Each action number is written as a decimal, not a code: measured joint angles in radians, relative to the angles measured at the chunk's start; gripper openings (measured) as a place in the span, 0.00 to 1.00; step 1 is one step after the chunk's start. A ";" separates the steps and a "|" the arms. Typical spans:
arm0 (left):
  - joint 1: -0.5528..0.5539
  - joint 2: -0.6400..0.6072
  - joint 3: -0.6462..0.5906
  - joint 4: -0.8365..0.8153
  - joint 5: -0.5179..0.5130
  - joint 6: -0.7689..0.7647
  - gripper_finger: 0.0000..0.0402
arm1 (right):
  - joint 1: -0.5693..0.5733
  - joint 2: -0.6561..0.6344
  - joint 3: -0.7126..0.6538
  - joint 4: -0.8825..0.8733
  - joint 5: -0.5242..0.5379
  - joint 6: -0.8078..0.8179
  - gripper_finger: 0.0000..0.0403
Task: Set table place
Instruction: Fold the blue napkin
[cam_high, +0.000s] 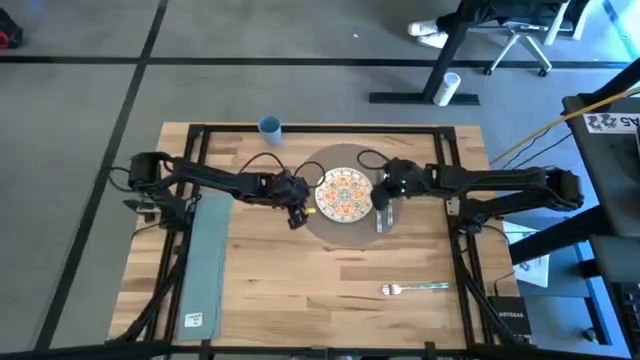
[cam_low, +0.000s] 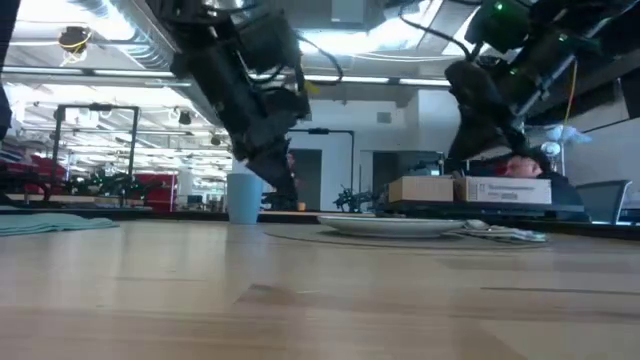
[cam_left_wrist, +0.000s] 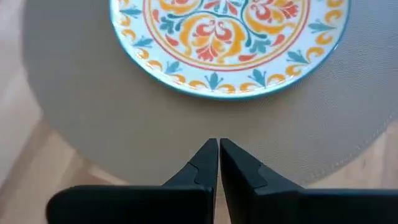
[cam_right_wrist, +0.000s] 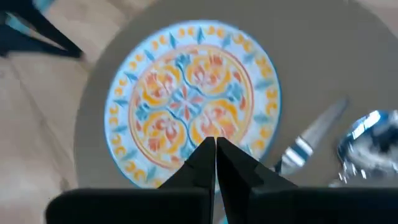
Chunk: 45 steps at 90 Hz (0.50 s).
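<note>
The round grey-brown place mat (cam_high: 345, 232) lies flat at the middle of the table (cam_high: 300, 300), with the patterned plate (cam_high: 345, 193) resting on it. My left gripper (cam_high: 297, 212) is shut and hovers over the mat's left rim (cam_left_wrist: 124, 124), just short of the plate (cam_left_wrist: 230, 37). My right gripper (cam_high: 385, 195) is shut above the plate's right edge (cam_right_wrist: 186, 106). In the low view my left gripper (cam_low: 285, 190) hangs clear above the tabletop. A knife (cam_right_wrist: 311, 140) and a spoon (cam_right_wrist: 367, 134) lie on the mat right of the plate.
A teal napkin (cam_high: 205, 260) lies along the table's left side. A fork (cam_high: 413, 289) lies near the front right. A blue cup (cam_high: 269, 125) stands at the far edge. Bare wood stretches across the near middle (cam_high: 320, 310).
</note>
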 joint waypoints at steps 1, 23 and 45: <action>0.000 0.004 0.000 0.005 0.003 0.000 0.00 | -0.002 0.000 0.000 0.002 0.000 -0.003 0.00; -0.035 0.069 0.000 0.060 0.042 -0.044 0.00 | -0.020 0.000 0.000 0.009 0.000 -0.025 0.00; -0.102 0.075 0.000 0.047 0.042 -0.098 0.00 | -0.019 0.000 0.000 0.005 -0.002 -0.028 0.00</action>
